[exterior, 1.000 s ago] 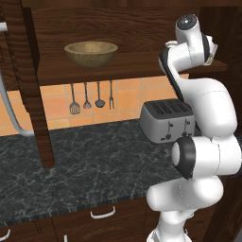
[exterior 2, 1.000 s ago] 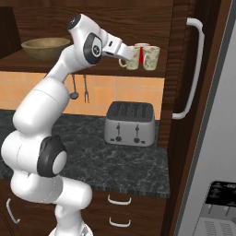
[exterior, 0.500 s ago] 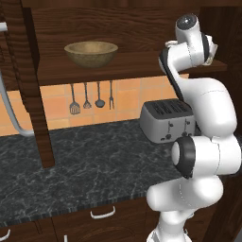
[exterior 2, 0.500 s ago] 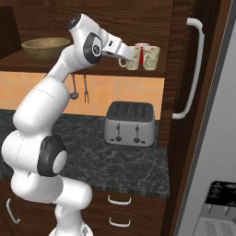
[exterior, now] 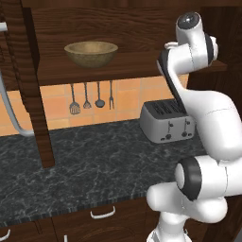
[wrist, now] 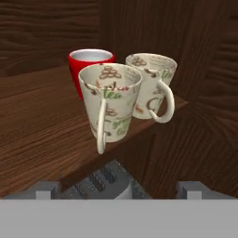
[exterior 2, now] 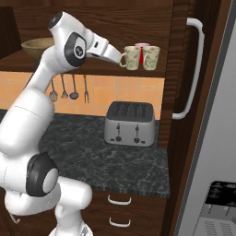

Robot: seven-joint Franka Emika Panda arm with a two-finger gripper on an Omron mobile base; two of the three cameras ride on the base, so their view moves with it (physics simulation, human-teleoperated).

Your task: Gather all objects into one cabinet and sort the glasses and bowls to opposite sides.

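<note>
We see the gripper (wrist: 114,189) raised to shelf height, its two fingertips (wrist: 42,189) standing wide apart and holding nothing. Just ahead of it, a cream patterned cup (wrist: 110,104) stands upright at the front edge of the plank shelf (wrist: 42,135), its handle turned toward us. Right beside it stands a second cream cup (wrist: 151,83), so close that we cannot tell whether they touch. Behind them sits a red cup (wrist: 88,65). In the right base view these three cluster at the right end of the cabinet (exterior 2: 182,55), near its long pale handle (exterior 2: 193,69). The wooden bowl (exterior: 91,53) rests well apart, at the shelf's left end. Below, on the table (exterior: 94,165), stands a silver toaster (exterior: 168,122).
</note>
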